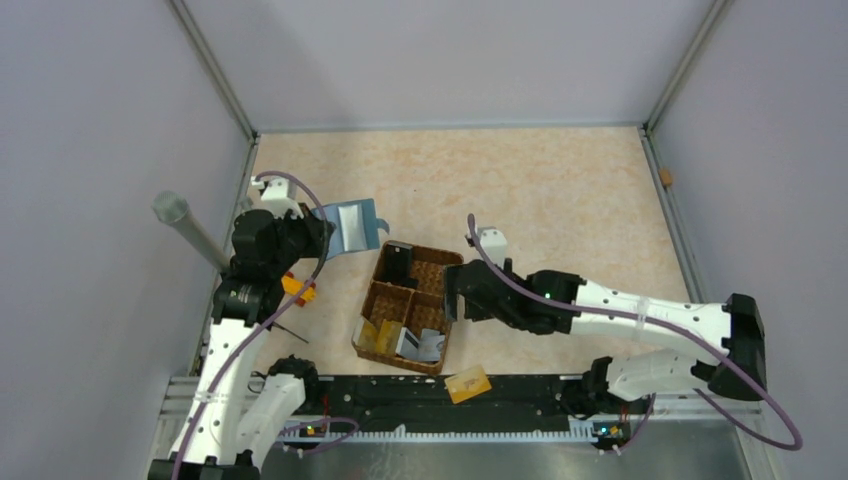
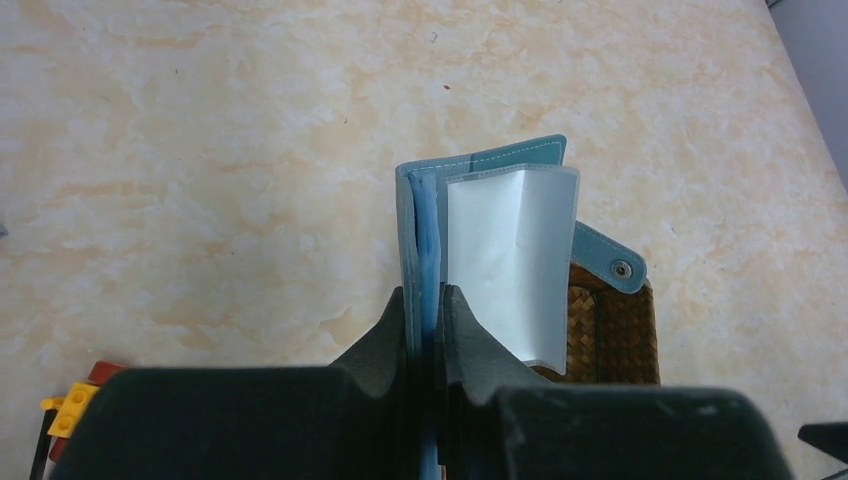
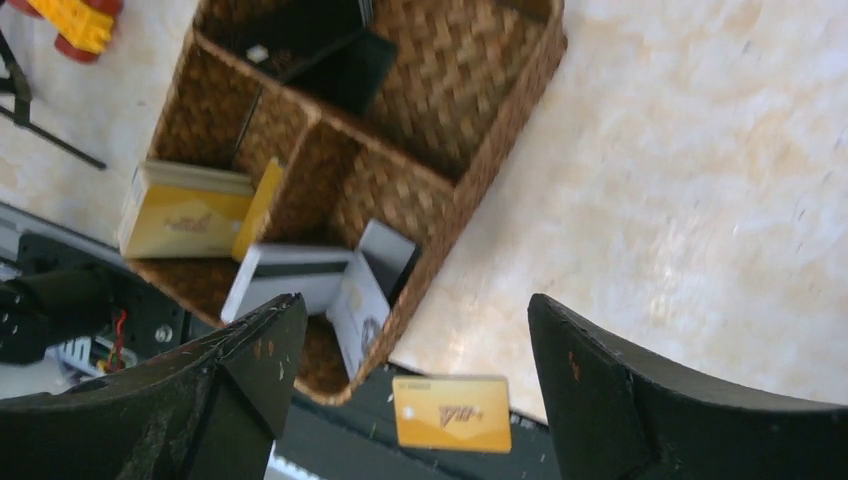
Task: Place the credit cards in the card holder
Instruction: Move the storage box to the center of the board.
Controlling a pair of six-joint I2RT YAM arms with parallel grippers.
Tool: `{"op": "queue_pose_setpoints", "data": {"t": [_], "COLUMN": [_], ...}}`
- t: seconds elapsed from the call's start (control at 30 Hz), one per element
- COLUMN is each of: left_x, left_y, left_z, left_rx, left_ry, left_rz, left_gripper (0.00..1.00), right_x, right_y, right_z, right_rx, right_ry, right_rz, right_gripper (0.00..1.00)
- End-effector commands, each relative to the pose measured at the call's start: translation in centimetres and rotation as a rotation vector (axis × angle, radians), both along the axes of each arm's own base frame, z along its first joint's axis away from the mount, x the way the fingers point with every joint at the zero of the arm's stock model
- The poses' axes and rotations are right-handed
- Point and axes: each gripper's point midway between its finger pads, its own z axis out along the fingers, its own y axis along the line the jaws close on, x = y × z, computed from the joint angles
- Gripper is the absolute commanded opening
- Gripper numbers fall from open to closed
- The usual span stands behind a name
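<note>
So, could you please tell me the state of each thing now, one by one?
card holder: open, held up by the left fingers.
left fingers: shut on the card holder.
right fingers: open, holding nothing.
loose gold card: flat on the black rail, outside the basket.
gold cards: standing in a basket compartment.
white-grey cards: leaning in the next compartment.

No legible text; only a blurred, unreadable white mark on the gold card (image 3: 452,412)
</note>
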Motion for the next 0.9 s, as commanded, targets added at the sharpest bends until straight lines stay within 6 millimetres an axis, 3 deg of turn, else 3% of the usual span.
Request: {"op": "queue_pose_setpoints", "data": {"t": [0.0,0.13,0.27,0.43,0.67,0.87], "left_x": [0.6,0.6,0.7,0.8,0.9,0.9], "left_y": [0.5,1.0,1.5,1.9,2.0,2.0], "left_z": [1.3,1.4,1.2,1.1,1.0,1.1], "left_rx": [0.013,0.019,0.027,0.031,0.028,0.019], "left_ry": [-0.068,-0.075,-0.065,-0.058,-0.054,-0.052], "left_rz": [0.020,0.050,0.080,0.099,0.097,0.097], "left_gripper": [0.00,0.00,0.00,0.00,0.00,0.00], "right_x": [5.1,10.2,14.0,18.9,20.8,20.4], "right_y": [1.3,0.8,1.5,1.6,5.2,7.4], "right_z": [2.6,1.9,1.4,-0.2,-1.6,-3.5], "right_rx": [-0.063,-0.115,-0.194,-0.240,-0.200,-0.163], "right_ry": [-0.163,-0.202,-0.282,-0.315,-0.307,-0.236], "right_rz": [0.085,0.132,0.264,0.348,0.561,0.678], "right_gripper": [0.83,0.83,0.81,0.73,0.60,0.51]}}
